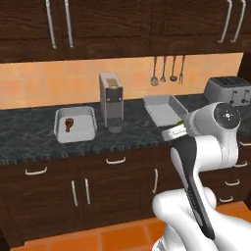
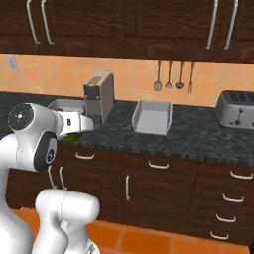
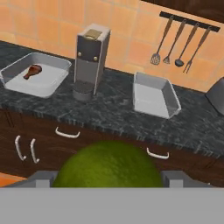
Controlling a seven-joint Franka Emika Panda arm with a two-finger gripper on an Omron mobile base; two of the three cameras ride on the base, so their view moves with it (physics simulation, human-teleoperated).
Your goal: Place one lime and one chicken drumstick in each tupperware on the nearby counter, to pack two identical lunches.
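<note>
Lime (image 3: pixel 108 164): nearest, clamped between my fingers (image 3: pixel 42 178), over cabinet fronts, short of counter (image 3: pixel 109 113).
Left tupperware (image 3: pixel 17 83): holds drumstick (image 3: pixel 32 70), no lime; likely drop spot.
Right tupperware (image 3: pixel 153 94): bare.
Coffee machine (image 3: pixel 90 57) between; carry lime high, release low inside rim.

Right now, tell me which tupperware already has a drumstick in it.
The tupperware left of the coffee machine; a drumstick lies inside. The right one is empty.
</note>
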